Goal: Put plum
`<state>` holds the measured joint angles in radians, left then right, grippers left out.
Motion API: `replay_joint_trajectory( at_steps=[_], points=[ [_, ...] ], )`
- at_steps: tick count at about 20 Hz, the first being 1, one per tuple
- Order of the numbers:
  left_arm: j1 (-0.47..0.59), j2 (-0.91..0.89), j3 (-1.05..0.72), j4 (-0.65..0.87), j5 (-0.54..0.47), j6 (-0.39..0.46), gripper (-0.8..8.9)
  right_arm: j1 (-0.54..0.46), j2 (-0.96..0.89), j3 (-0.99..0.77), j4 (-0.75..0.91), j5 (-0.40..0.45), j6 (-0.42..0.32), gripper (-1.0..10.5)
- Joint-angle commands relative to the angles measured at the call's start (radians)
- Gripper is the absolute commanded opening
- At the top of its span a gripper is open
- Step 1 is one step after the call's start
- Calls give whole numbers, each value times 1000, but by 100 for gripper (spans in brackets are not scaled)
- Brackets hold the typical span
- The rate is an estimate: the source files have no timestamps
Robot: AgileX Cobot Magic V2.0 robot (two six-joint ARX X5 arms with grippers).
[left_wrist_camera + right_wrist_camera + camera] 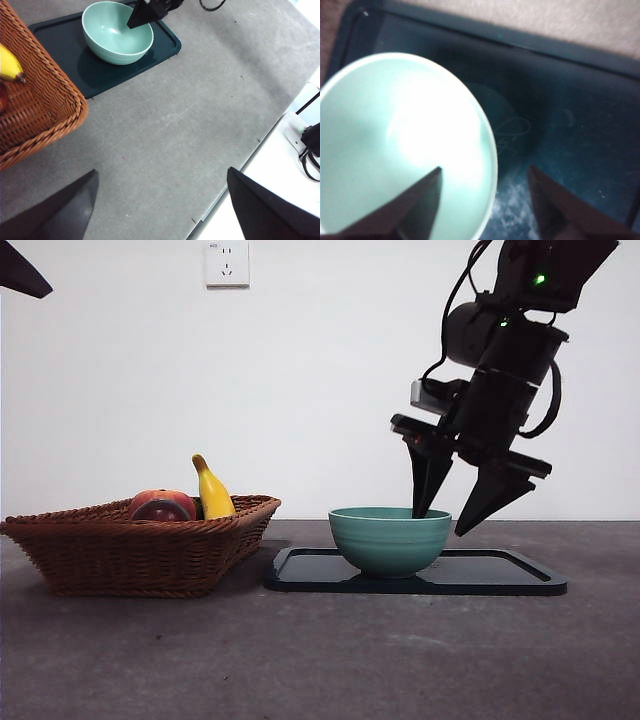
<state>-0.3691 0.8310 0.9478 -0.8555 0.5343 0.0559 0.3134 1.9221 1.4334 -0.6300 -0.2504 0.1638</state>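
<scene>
While the plum (pixel 163 511) sits low in the wicker basket (pixel 130 550), I can make out only a dark maroon curve of it from the front, pressed against a red-orange fruit (pixel 148 498). I cannot separate the two cleanly. A yellow banana (pixel 213 495) stands tilted just beside them, its tip above the basket rim. In the left wrist view the banana (pixel 9 65) lies in the basket (pixel 35 115), with a dark red sliver at the picture's edge.

Near the basket on the grey counter (pixel 320 660), a teal bowl (pixel 388 540) rests on a dark flat tray (pixel 500 575). Both wrist views show the bowl (pixel 112 35) holding nothing, and its inside glares white in the right wrist view (pixel 380 140).

My right end effector (pixel 440 524) hangs tilted over the bowl's far side with its jaws half open and the rim between them. One jaw dips inside the rim and the other stands outside it, over the tray (pixel 580 125). The right wrist view (pixel 485 170) confirms that straddle of the rim.

My left end effector (pixel 162 172) waits high, with its jaws wide apart and gripping nothing. It is over bare counter, well apart from the basket and the tray (pixel 50 35). A white wall socket (pixel 227 262) is mounted on the wall behind.
</scene>
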Motion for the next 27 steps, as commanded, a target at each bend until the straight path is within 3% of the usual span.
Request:
replay_joint_trajectory(
  at_steps=[1, 3, 10, 16, 22, 27],
  points=[
    [-4, 5, 11, 10, 9, 11, 402, 6, 26, 21, 10, 21, -8, 108],
    [-3, 5, 11, 11, 9, 11, 403, 6, 26, 21, 17, 23, -8, 7],
    [-3, 5, 11, 11, 9, 11, 403, 5, -47, 31, 30, 24, -7, 7],
    [-3, 5, 11, 10, 9, 12, 403, 5, -260, 56, -49, 16, -19, 7],
    [-3, 5, 11, 10, 9, 12, 403, 13, -476, 50, -245, 15, -51, 7],
    [-4, 5, 11, 9, 9, 11, 403, 50, -632, -101, -254, 15, -53, 7]
  ],
)
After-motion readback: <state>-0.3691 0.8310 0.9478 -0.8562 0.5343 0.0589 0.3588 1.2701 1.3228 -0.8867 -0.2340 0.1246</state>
